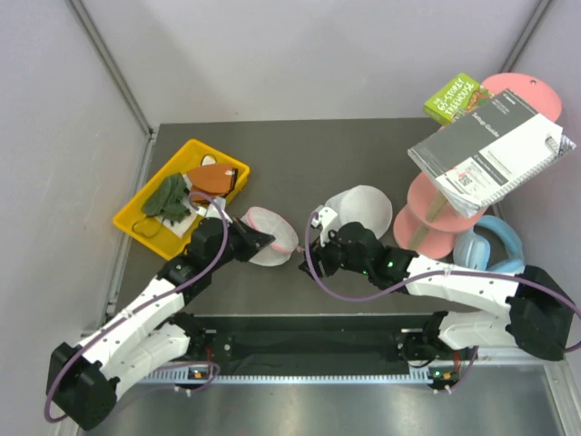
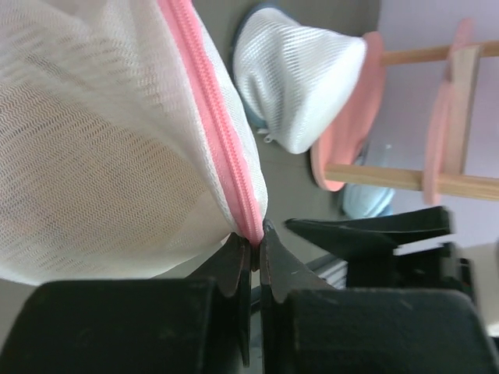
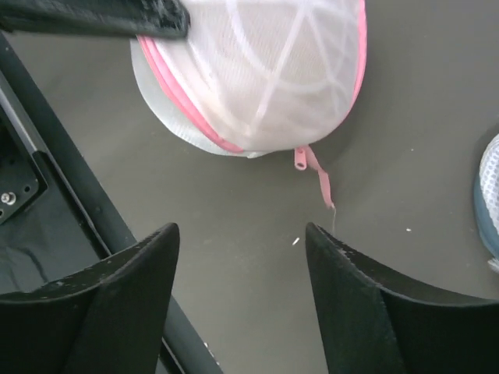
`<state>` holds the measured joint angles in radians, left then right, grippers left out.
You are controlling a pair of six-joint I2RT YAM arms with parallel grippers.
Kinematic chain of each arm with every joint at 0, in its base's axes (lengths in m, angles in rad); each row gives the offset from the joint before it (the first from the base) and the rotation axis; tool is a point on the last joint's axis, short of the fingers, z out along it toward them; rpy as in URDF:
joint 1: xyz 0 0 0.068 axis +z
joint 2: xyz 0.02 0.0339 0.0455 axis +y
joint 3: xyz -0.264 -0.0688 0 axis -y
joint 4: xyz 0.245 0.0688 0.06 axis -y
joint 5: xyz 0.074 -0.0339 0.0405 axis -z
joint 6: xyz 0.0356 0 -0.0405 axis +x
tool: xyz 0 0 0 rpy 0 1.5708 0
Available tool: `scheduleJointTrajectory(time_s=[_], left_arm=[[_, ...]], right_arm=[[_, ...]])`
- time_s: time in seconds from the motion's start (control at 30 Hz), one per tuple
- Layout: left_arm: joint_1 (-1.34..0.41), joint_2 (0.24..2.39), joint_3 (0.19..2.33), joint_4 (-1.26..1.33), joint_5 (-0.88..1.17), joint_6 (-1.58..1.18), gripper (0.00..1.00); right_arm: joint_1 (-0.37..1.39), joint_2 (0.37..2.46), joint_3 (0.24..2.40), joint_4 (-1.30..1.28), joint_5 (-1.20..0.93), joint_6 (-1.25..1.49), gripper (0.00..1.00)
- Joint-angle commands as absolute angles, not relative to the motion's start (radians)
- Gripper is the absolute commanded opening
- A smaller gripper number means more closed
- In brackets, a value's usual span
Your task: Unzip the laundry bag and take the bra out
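1 laundry bag [image 1: 270, 238], 1 white dome [image 1: 363, 209]

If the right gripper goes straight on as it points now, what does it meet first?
Probably the pink zipper tab hanging from the laundry bag, just ahead of the right gripper; depth is hard to judge.
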<state>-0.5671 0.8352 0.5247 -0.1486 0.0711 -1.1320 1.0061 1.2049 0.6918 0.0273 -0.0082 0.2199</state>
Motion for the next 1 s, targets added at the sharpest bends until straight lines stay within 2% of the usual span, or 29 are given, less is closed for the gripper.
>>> scheduleJointTrajectory(time_s=[0.0,0.27,0.63,0.97], left_arm=[[-0.551,0.784,0.520,-0.051,0.132,-1.196,0.00],[-0.545,0.772,0.514,-0.008,0.178,-1.233,0.00],[-0.545,0.756,0.523,-0.008,0.202,-1.244,0.00],[-0.543,0.747,0.526,-0.008,0.219,-1.247,0.00]], right_arm=[[1.020,1.218,0.672,0.170,-0.044,0.236,0.63],[1.020,1.264,0.634,0.271,-0.011,0.213,0.52],[1.019,1.307,0.606,0.318,0.070,0.183,0.47],[1.019,1.313,0.600,0.334,0.117,0.161,0.36]])
